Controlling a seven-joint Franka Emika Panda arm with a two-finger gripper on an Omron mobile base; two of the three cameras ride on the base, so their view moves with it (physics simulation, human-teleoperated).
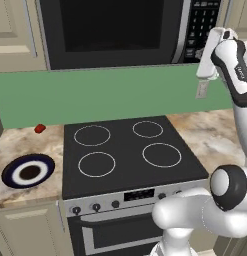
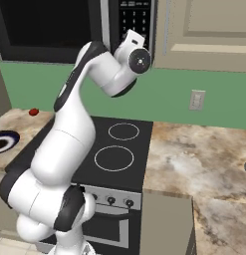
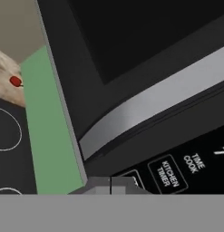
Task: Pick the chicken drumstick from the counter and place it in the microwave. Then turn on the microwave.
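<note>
The black microwave (image 1: 120,30) with silver trim hangs above the stove, and its dark glass door looks closed. My gripper (image 3: 110,183) is shut with nothing between its fingers. Its tips are pressed up against the lower part of the button keypad (image 3: 177,172), beside the "kitchen timer" and "time cook" keys. From the right base view, the hand (image 2: 130,42) is raised to the keypad (image 2: 134,17) on the microwave's right side. The chicken drumstick is out of view. The marbled counter (image 1: 210,135) lies on both sides of the stove.
A black cooktop (image 1: 127,150) with white rings lies below the microwave. A small bright red object (image 1: 40,128) sits on the left counter near the green wall. A blue-rimmed plate (image 1: 28,171) lies nearer the front. A wall outlet (image 2: 196,99) is on the backsplash.
</note>
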